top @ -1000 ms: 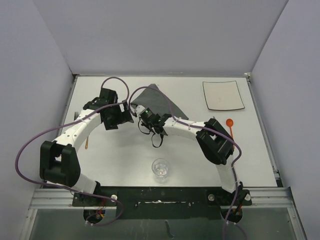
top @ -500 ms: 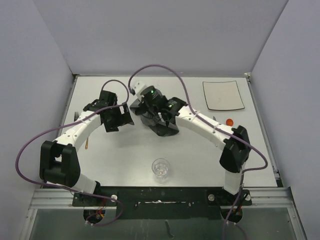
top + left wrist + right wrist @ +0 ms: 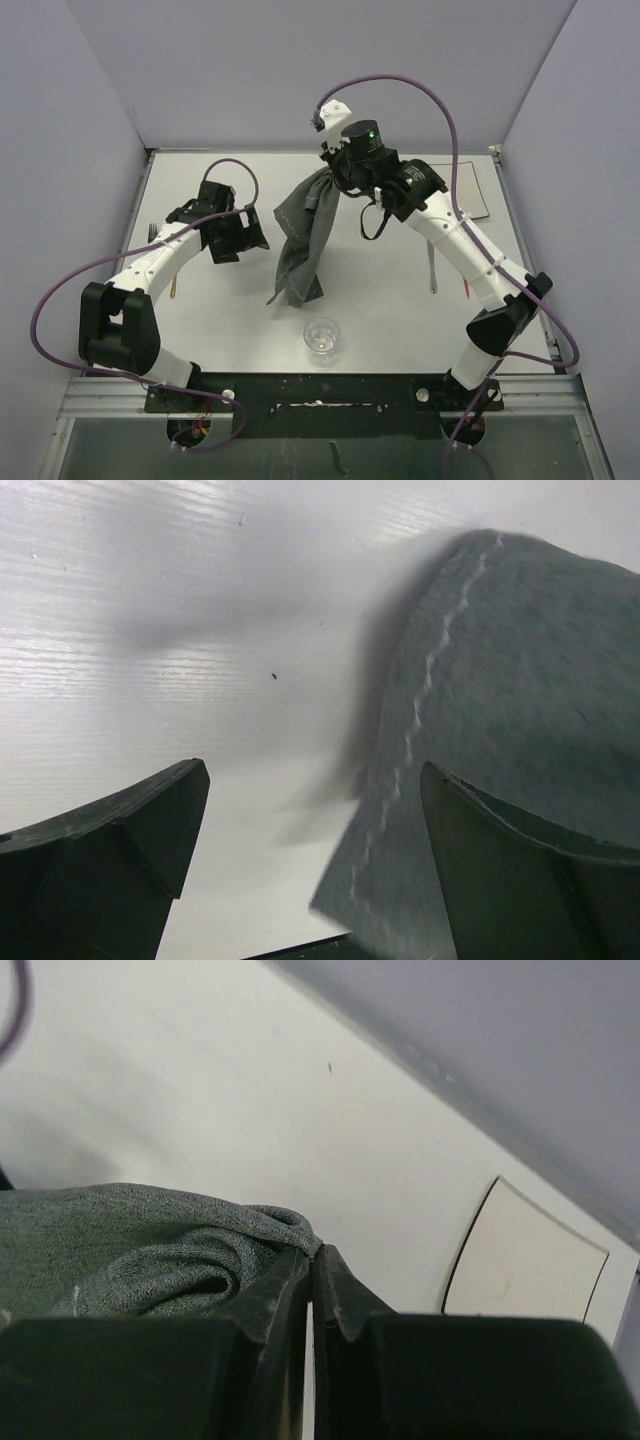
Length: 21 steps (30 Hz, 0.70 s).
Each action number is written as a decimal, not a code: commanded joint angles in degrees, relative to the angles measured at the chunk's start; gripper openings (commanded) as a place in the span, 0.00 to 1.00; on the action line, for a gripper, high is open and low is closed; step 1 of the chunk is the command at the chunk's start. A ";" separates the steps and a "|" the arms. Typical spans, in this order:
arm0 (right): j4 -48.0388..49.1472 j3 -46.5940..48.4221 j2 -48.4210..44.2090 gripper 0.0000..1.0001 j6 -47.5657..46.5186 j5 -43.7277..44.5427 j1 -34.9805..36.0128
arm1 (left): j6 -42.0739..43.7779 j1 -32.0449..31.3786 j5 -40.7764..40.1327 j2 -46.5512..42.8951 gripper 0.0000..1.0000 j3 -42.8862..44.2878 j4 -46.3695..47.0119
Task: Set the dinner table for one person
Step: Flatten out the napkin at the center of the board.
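The dark grey stitched placemat hangs bunched from my right gripper, which is raised above the back middle of the dinner table. In the right wrist view that gripper is shut on a corner of the placemat. The cloth's lower end reaches the table near the glass. My left gripper is open just left of the hanging cloth. In the left wrist view the gripper is open, with the stitched edge of the placemat lying between its fingers, untouched.
A square white plate sits at the back right, partly behind my right arm, and shows again as the plate. A silver utensil and an orange spoon lie right of centre. More cutlery lies under my left arm.
My right gripper closed on the placemat's corner and rose toward the back, lifting the cloth from flat to hanging. The left arm hardly moved.
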 commanded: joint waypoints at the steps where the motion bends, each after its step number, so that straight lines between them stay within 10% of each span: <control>1: -2.32 -8.21 1.12 0.00 2.93 -5.78 -5.11 | -0.34 0.03 1.86 -0.39 0.87 2.28 3.65; 13: -3.52 -10.96 9.21 0.06 4.47 -5.15 -11.89 | -0.41 -5.73 0.49 3.32 0.86 5.29 4.40; 21: -4.10 -11.38 8.76 0.56 8.44 -3.66 -12.41 | -2.52 -12.27 -1.18 9.96 0.86 4.55 6.97</control>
